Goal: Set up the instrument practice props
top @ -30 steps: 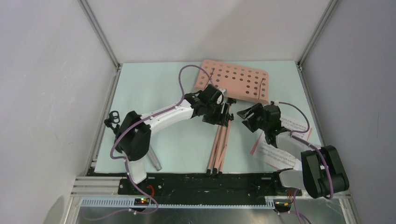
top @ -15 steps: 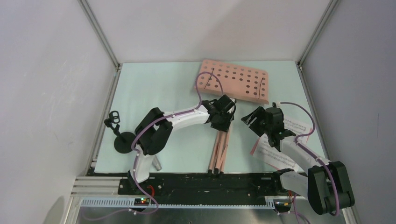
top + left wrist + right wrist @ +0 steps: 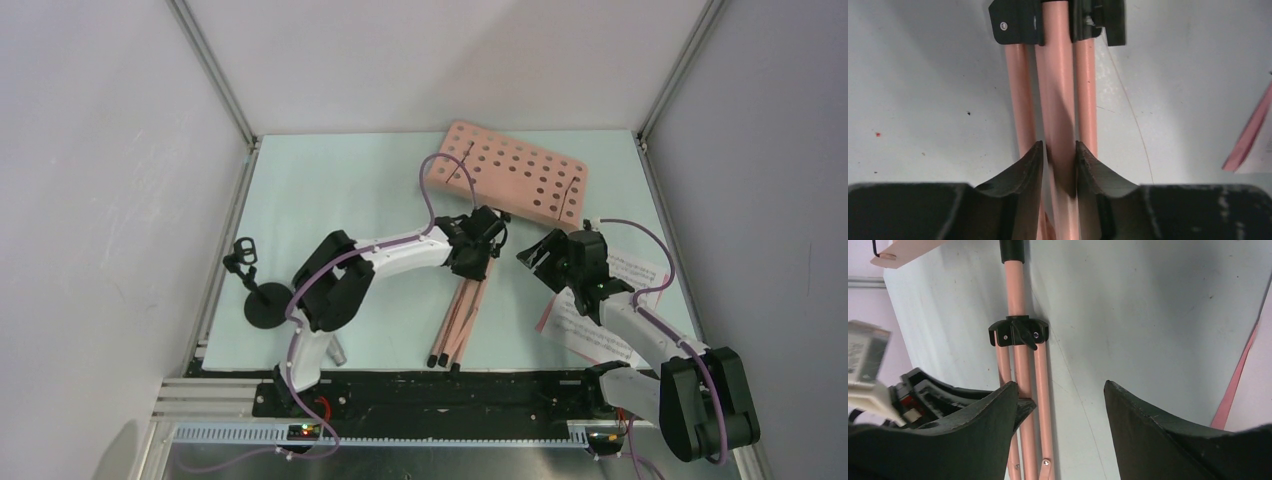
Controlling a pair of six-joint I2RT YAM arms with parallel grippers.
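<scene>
The salmon-pink music stand lies flat, its perforated desk (image 3: 515,185) at the back and its folded legs (image 3: 455,325) pointing to the front edge. My left gripper (image 3: 478,258) is shut on the stand's centre pole (image 3: 1060,115), just below the black collar (image 3: 1015,22). My right gripper (image 3: 537,253) is open and empty just right of the pole (image 3: 1020,295). White and pink sheet-music pages (image 3: 585,325) lie under my right arm. The black round-based mic stand (image 3: 262,303) stands at the left. The grey microphone (image 3: 338,350) lies mostly hidden by the left arm's base.
The pale mat (image 3: 330,200) is walled by white panels on three sides. A black rail (image 3: 450,395) runs along the front edge. A pink page edge (image 3: 1248,135) shows at the right of the left wrist view.
My left arm reached down and closed on the stand's pole, then shifted the stand: the desk moved right and the leg tips swung left. The mic stand base came into view. The right gripper barely moved.
</scene>
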